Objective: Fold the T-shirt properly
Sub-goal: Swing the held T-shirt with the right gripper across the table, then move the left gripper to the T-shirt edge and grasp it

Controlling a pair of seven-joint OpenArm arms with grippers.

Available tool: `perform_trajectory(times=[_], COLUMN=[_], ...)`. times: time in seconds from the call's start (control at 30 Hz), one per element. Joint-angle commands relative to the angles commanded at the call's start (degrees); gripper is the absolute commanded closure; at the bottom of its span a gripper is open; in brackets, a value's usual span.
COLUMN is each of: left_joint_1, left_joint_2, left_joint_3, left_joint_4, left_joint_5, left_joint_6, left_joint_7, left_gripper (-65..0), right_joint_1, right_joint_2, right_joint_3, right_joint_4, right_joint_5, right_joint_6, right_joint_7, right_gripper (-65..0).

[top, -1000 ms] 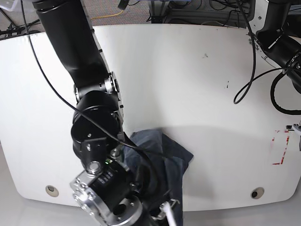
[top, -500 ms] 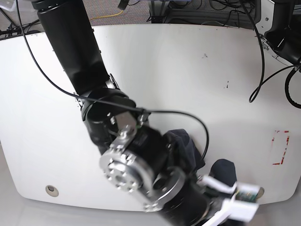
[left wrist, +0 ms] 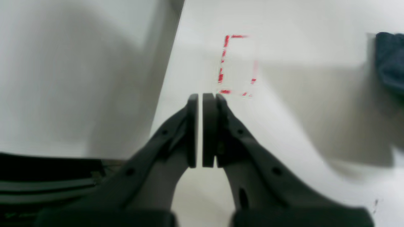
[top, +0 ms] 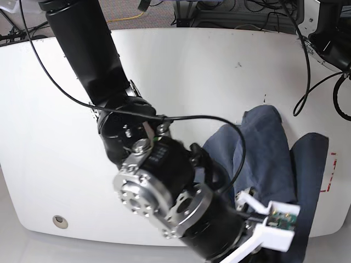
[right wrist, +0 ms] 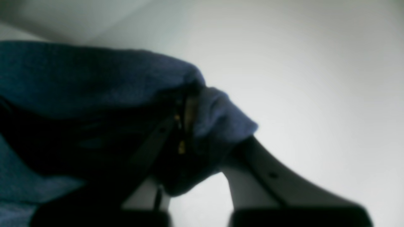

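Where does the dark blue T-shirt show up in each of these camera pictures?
Left wrist: T-shirt at the far right edge.
Right wrist: fills the left half, bunched over the right end effector.
Base: lower right.
Shared landmark: red dashed rectangle; absent from right wrist.

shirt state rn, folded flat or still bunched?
Bunched, not folded. The T-shirt lies in rumpled humps on the table, one bunch pinched in the right gripper.
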Motion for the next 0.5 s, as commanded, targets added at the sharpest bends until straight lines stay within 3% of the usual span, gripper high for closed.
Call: perform_trajectory(times=[0.13, 0.33, 0.5], left_joint_1=[-0.3, 0.0, 0.3], left_joint_2=[2.3, 5.5, 8.4], left_joint_3=[1.9, 2.0, 2.0], left_joint_4=[0.0, 0.0, 0.0], left_joint_5=[0.0, 0.0, 0.4], left_joint_6=[0.0, 0.0, 0.0], left_joint_7=[0.0, 0.0, 0.0], left_gripper=[-1.1, -19.4, -23.2], right_joint_1=[-2.8, -10.0, -18.1], right_joint_2=[1.2, 4.9, 5.6], right_joint_3=[4.7, 5.1, 11.5], right_joint_4=[0.0, 0.1, 0.1], right_joint_5=[0.1, 0.1, 0.1], right_joint_6=[0.0, -0.26, -0.09], right_joint_7=[0.0, 0.2, 3.4], right_gripper=[0.0, 0.0, -0.2])
